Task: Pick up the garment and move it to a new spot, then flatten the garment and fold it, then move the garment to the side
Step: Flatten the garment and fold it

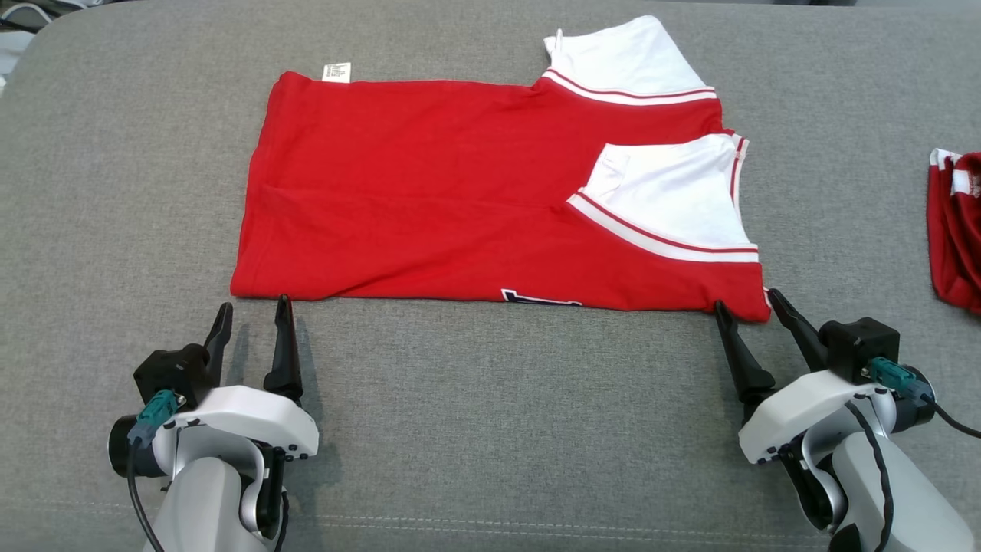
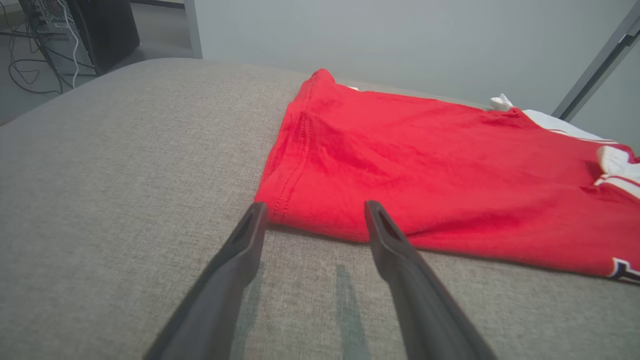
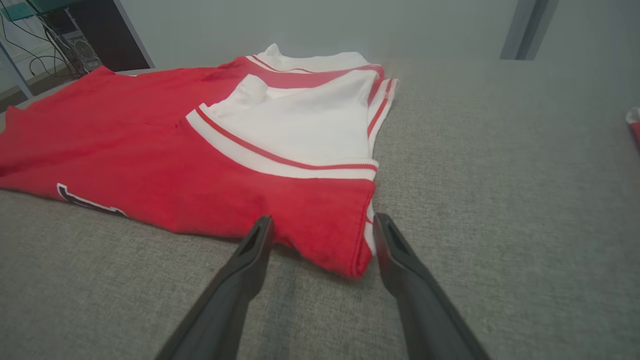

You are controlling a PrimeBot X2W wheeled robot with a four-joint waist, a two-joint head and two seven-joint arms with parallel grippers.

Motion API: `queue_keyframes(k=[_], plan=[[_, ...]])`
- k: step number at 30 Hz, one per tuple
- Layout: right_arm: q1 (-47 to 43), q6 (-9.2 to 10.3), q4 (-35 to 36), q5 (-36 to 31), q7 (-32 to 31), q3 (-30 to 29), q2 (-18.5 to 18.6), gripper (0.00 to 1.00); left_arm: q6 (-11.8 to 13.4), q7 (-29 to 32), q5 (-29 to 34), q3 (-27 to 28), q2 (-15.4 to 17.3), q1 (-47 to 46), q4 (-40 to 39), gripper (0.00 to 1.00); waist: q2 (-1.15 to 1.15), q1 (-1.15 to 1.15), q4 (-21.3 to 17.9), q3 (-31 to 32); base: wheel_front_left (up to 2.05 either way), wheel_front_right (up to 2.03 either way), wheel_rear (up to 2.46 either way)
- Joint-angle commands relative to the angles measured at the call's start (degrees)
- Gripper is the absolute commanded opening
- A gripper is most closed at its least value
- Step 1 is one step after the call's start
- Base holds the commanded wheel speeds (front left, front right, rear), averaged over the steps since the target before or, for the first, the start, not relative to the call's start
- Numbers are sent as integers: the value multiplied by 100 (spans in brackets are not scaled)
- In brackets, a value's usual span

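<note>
Jersey (image 1: 460, 192) folded flat mid-cushion (image 1: 490, 429), both grippers spread open at its near edge.
Head: left gripper (image 1: 254, 303) at near-left corner, right gripper (image 1: 746, 299) straddling near-right corner, bare cushion all round; second red garment (image 1: 954, 230) far right. Left wrist: hem corner between fingertips, computer tower (image 2: 100, 30) behind. Right wrist: corner between fingers, unclamped.

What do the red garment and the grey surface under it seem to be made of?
The red garment looks like a soft, matte cotton-type knit: it creases gently and shows a stitched hem. Its white sleeves seem the same cloth, with striped, perhaps ribbed, bands. The grey surface looks like a matte woven upholstery fabric: a coarse weave is visible.
</note>
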State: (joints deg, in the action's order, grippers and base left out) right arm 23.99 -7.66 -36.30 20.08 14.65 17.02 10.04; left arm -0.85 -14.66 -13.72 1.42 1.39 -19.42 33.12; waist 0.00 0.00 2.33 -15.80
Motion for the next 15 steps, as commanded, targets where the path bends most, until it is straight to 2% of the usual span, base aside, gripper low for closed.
queue_keyframes(k=[1, 6, 8, 10, 11, 15], plan=[[-21, 17, 85, 37, 35, 83, -3, 100, 64, -34, -27, 139, 150, -5, -151, 100, 0, 0, 22, -6, 0, 0, 0], [8, 17, -81, 167, 35, 73, -55, 100, 40, -34, -24, 132, 149, 0, -193, 100, 0, 0, 109, -32, 0, 0, 0], [14, 17, -183, 185, 35, 64, -34, 42, 47, -34, -29, 128, 149, 19, -221, 100, 0, 0, 127, -41, 0, 0, 0], [34, 17, -261, 202, 35, 73, -25, 9, 36, -34, -25, 147, 149, 27, -229, 100, 0, 0, 137, -46, 0, 0, 0], [43, 17, -292, 211, 35, 84, -20, 0, 28, -34, -20, 162, 149, 23, -227, 100, 0, 0, 138, -51, 0, 0, 0], [97, 17, -347, 254, 35, 120, 8, 0, 4, -34, 10, 240, 149, -52, -177, 100, 0, 0, 116, -82, 0, 0, 0]])
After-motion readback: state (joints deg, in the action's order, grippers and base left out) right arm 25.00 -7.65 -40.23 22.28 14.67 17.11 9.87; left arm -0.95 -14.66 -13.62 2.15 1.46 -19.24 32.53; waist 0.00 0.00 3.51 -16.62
